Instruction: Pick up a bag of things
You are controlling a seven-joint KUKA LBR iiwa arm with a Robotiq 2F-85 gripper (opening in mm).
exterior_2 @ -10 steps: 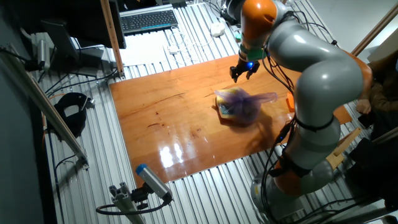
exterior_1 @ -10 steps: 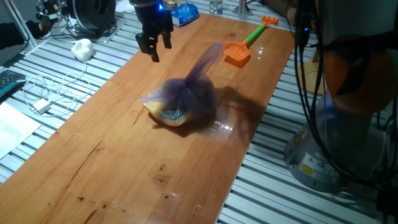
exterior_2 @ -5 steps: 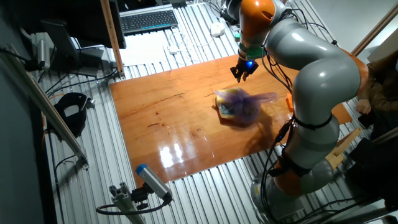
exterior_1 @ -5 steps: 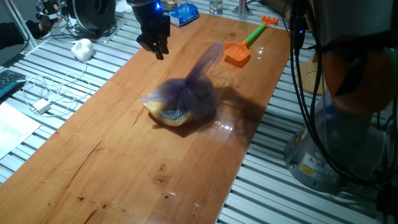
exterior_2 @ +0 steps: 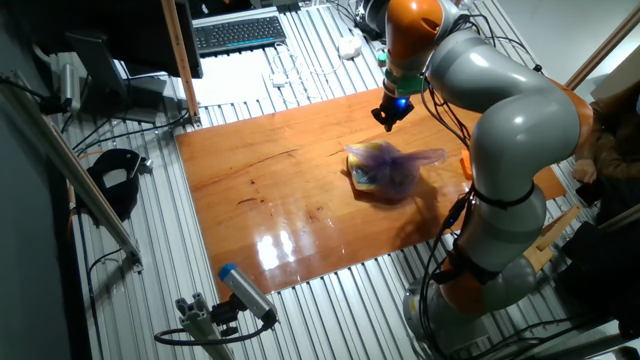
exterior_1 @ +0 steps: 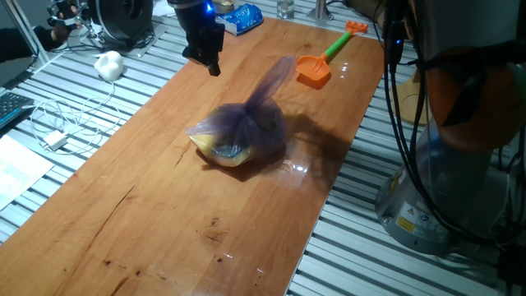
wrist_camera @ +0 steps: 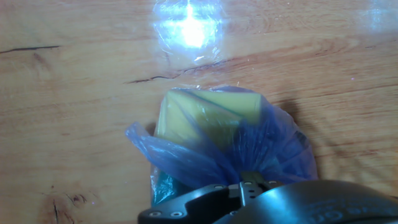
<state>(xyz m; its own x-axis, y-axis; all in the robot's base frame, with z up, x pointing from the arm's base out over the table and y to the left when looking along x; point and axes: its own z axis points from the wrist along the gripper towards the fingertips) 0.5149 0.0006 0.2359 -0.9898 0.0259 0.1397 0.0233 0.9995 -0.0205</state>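
Purple and translucent, the thin knotted plastic bag of things (exterior_1: 240, 131) lies on the orange-brown wooden table (exterior_1: 123, 222) near its middle, its loose tail (exterior_1: 275, 78) sticking up toward the orange-and-green toy shovel (exterior_1: 322, 56), a yellow block showing through its side. The black two-finger gripper (exterior_1: 209, 59) hangs in the air well apart from the bag, toward the far end of the table. A second ago its fingers stood clearly spread; half a second ago they were drawing in, and now they look narrow, nearly together, around nothing. Its height has hardly changed, so the pick appears not yet begun, and the fingers would likely need to part again before descending. A small blue printed packet (exterior_1: 243, 18) lies at the far edge; its writing is too small to read, and no other labels are legible.
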